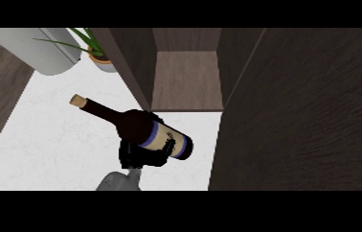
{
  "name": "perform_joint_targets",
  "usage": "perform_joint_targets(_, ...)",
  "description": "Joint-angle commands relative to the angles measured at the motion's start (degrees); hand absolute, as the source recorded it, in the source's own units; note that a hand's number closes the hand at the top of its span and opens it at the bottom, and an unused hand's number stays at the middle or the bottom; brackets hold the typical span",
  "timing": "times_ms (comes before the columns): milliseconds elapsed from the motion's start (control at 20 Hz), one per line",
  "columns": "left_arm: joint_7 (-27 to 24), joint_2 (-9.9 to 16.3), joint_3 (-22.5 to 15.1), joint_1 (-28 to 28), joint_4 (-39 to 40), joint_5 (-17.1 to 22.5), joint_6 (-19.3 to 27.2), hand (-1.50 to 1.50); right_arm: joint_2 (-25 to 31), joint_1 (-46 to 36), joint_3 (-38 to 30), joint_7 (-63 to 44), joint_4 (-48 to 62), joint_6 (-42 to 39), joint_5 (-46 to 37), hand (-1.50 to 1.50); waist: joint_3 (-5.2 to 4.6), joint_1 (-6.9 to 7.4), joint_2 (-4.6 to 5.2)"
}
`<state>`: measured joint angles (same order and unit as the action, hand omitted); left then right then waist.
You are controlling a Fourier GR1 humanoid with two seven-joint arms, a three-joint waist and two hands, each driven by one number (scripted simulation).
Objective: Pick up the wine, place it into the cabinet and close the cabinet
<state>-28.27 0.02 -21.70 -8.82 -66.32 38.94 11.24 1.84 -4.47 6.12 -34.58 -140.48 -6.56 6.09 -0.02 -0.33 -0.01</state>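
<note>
Left hand (145,154) curled round the wine bottle (138,127) at lower centre of frame, above the white surface (56,140); bottle tilted, long axis running from cork at upper left to base at lower right; open cabinet (187,77) lying above and right of the bottle; likely needs swinging neck toward the opening; right hand not seen.
</note>
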Motion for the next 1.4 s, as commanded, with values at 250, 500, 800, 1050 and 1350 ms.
perform_joint_targets(250, -9.16, -0.02, -7.41, -12.66, 14.64, 11.99, 5.18, 1.5, 2.07, -1.92, -4.82, -2.11, -1.62, -0.77, 5.95, -1.5, -0.02, -0.6, 0.13)
perform_joint_targets(500, -10.24, -0.02, -9.61, -11.96, 11.67, 12.18, 5.98, 1.5, 1.37, 2.27, -1.64, -1.83, -4.66, -1.17, 4.15, -1.5, 0.0, -0.23, -0.01)
perform_joint_targets(800, -17.94, -0.02, -12.83, -21.41, 25.41, 20.74, 4.25, 1.5, 0.78, -1.42, -3.58, 3.17, 2.21, -1.13, 4.26, -1.5, -0.04, -1.02, 0.26)
perform_joint_targets(1050, -14.05, -0.02, -10.69, -25.66, 25.45, 22.47, 7.27, 1.5, -1.15, 0.04, 0.81, 2.95, 1.26, 0.33, 0.64, -1.5, -0.02, -0.7, 0.16)
perform_joint_targets(1350, -13.18, -0.02, -5.14, -32.14, 34.22, 24.43, 2.38, 1.5, 1.46, -2.52, -6.22, 3.53, 2.56, -1.17, 6.36, -1.5, -0.02, -0.95, 0.31)
